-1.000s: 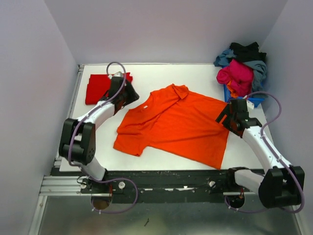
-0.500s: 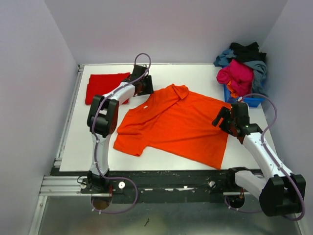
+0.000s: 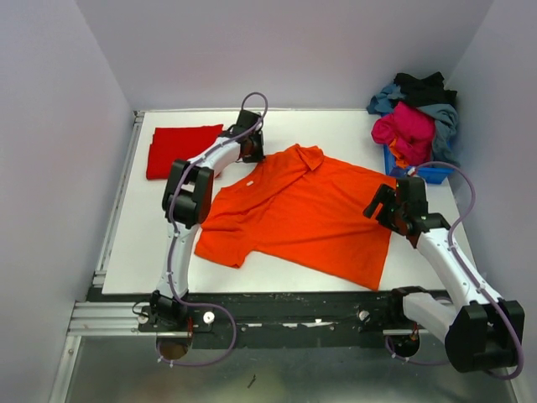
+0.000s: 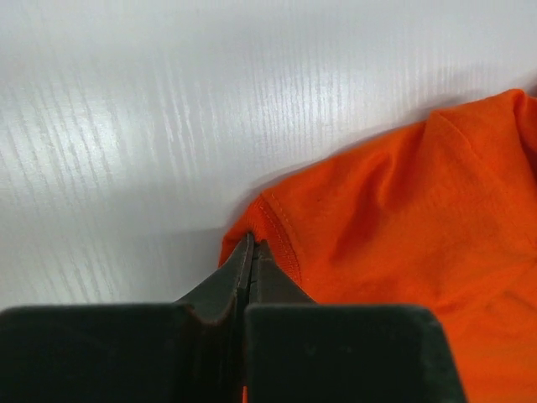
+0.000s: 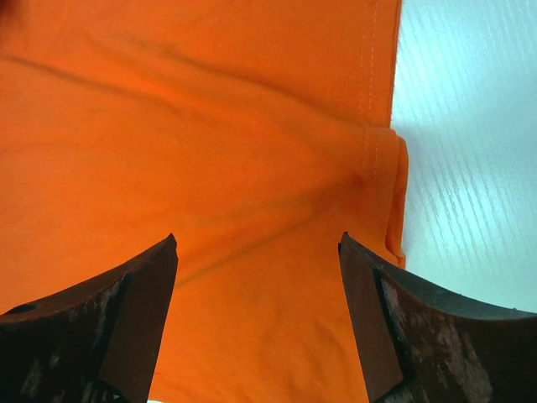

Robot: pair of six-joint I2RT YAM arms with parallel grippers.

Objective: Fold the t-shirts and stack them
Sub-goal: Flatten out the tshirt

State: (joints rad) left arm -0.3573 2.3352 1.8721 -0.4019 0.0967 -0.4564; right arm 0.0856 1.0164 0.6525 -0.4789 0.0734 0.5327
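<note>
The orange polo shirt (image 3: 306,210) lies spread flat in the middle of the white worktop (image 3: 151,227), its collar turned toward the far-left corner and its lower part reaching toward the near-right corner. A red shirt (image 3: 176,149) lies folded flat near the far-left corner. At the far-right corner a loose heap sits in and over a blue bin (image 3: 424,174): a pink shirt (image 3: 404,130) in front, a grey-blue shirt (image 3: 445,117) beside it and a black shirt (image 3: 424,86) on top at the back.

The left arm stretches across to the far side, and the left gripper (image 4: 252,245) sits at the orange shirt's far-left border, at the far end of the collar. In the left wrist view its fingers (image 4: 226,281) are clenched tight together, with the tips touching a stitched hem at a corner of the orange cloth. Some cloth is caught between them. Bare worktop lies beyond and to the left of that corner.

The right gripper (image 5: 258,243) hangs over the shirt's right border, on the side of the right edge of the worktop. Its fingers (image 5: 138,311) are spread wide with nothing in them. Below them lies gently wrinkled orange cloth, with a stitched hem and a small folded-over flap just beside the bare white surface.
</note>
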